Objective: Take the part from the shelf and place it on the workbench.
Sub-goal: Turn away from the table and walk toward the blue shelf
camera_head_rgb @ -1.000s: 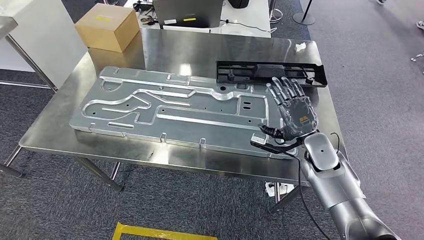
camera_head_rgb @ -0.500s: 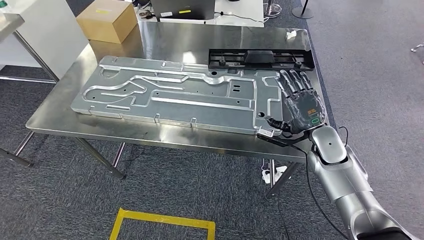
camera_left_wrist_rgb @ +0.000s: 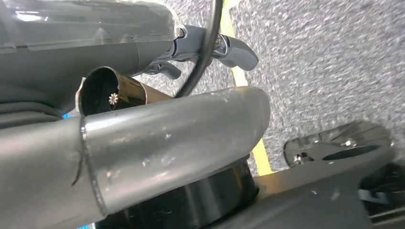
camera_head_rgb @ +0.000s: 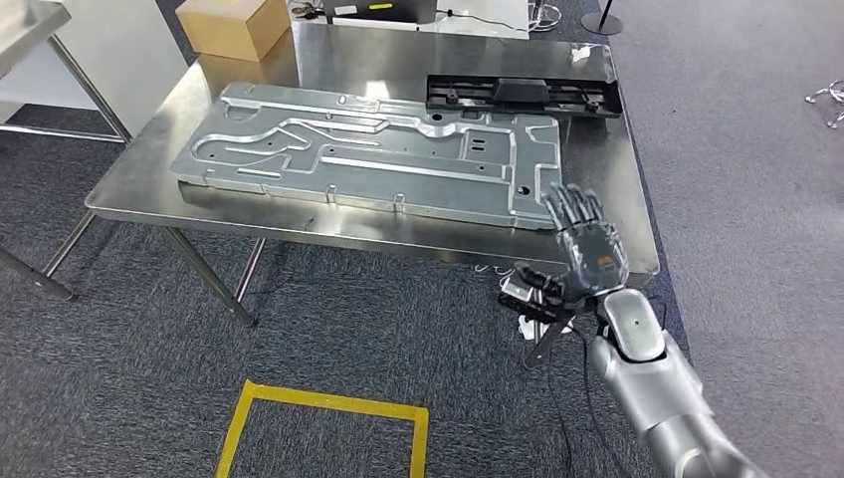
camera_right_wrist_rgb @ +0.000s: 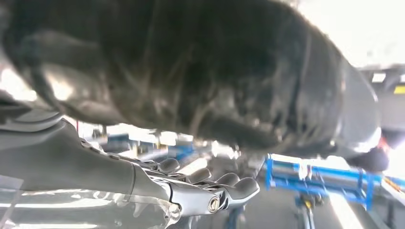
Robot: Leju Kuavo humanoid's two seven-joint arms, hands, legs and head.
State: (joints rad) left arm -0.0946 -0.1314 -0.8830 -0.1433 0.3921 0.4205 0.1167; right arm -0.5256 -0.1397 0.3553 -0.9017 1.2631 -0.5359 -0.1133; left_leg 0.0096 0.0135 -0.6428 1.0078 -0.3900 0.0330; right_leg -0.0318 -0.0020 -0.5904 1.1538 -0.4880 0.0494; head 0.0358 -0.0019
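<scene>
The part [camera_head_rgb: 373,154], a long silver stamped plate with raised channels and small holes, is seen lying flat on the workbench [camera_head_rgb: 139,184], spanning most of its length, its near long edge running just inside the bench's front edge. The right hand [camera_head_rgb: 582,249] is held in the air at the bench's near right corner, palm facing down and fingers [camera_head_rgb: 570,206] spread apart, nothing being held in it; the thumb is stretched out sideways below the bench edge. The hand is placed just beside the part's near right corner, and whether the fingertips overlap that corner or stand clear of it cannot be told from the head view. In the right wrist view the right hand's fingers are shown extended and lightly curved, with nothing between them. In the left wrist view the left hand [camera_left_wrist_rgb: 210,47] is seen hanging over grey carpet, its fingers open and nothing seen in them. A black tray [camera_head_rgb: 525,96] is set along the far right of the bench, beyond the part and right up against its far edge. A cardboard box [camera_head_rgb: 234,25] is seen behind the far left corner; a yellow label is borne on its top, but the writing cannot be read. A yellow tape square [camera_head_rgb: 328,438] is marked on the floor.
</scene>
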